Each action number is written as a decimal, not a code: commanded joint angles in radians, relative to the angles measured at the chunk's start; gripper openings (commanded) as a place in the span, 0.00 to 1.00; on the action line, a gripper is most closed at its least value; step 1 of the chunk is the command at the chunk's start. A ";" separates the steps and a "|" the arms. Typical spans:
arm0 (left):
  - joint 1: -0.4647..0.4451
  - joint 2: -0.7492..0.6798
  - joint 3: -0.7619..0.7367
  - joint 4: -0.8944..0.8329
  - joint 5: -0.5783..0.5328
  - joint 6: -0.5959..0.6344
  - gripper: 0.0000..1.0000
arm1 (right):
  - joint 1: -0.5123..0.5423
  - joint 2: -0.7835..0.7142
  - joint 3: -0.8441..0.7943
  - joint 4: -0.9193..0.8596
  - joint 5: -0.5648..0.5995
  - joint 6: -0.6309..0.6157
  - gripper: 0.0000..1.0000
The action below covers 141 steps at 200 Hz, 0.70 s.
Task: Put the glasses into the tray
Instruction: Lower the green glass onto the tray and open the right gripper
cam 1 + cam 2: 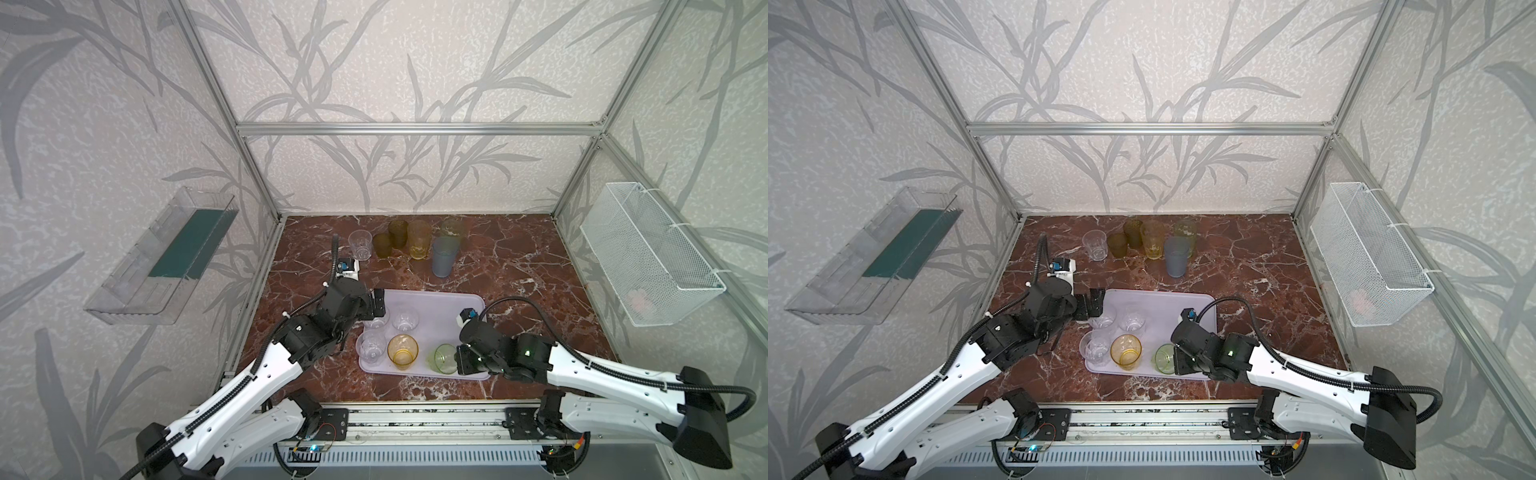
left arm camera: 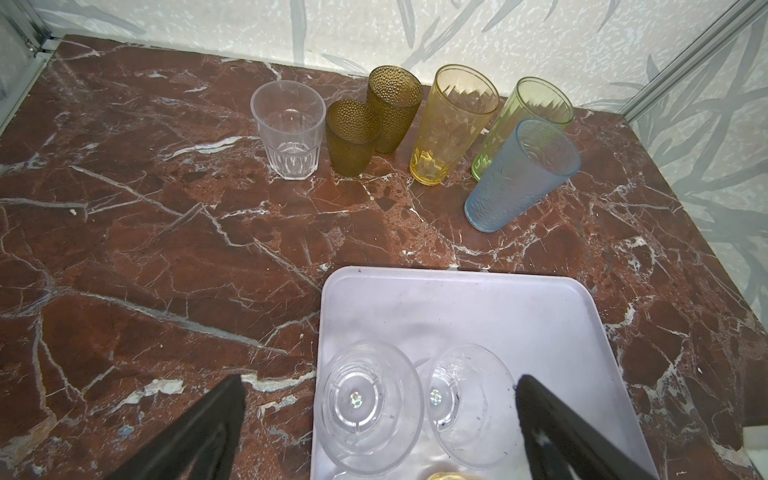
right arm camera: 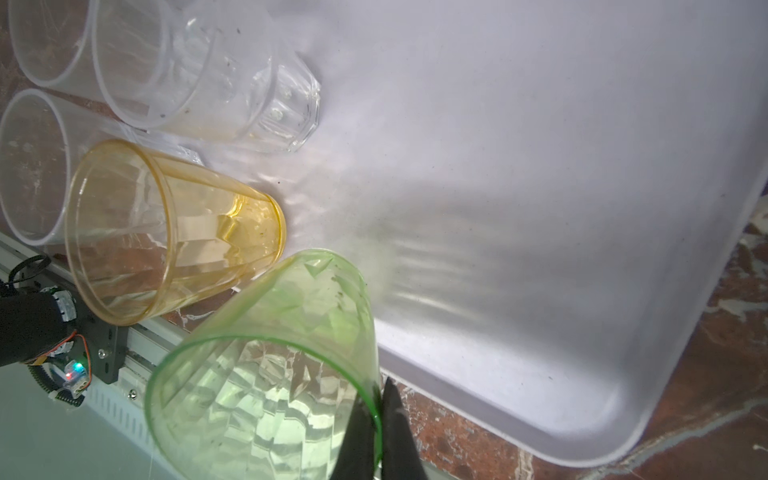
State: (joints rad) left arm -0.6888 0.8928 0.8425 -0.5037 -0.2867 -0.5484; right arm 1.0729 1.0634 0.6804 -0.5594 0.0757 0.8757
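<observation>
The green glass (image 1: pixel 444 358), tilted with its base toward the tray (image 1: pixel 436 303), was pinched at the rim by the right gripper (image 3: pixel 380 390); the left gripper (image 2: pixel 380 382) was held spread.

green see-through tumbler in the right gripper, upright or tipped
Tipped: the short green see-through tumbler leans, mouth sideways, rim pinched by the shut right gripper over the pale lavender tray.

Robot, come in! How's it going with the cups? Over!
Left tool open above two clear faceted tumblers. Right tool shut on rim of short green see-through tumbler, tilted over lavender plastic tray. Six tumblers wait behind. Nothing blocking.
</observation>
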 commanded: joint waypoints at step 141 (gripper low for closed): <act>0.025 -0.055 -0.046 -0.005 -0.012 0.029 0.99 | 0.045 0.245 0.140 -0.022 0.049 -0.013 0.00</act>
State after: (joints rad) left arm -0.6716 0.8597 0.7994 -0.5007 -0.2832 -0.5323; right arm 1.1084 1.2831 0.7834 -0.5583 0.1078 0.8677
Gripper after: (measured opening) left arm 0.993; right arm 0.052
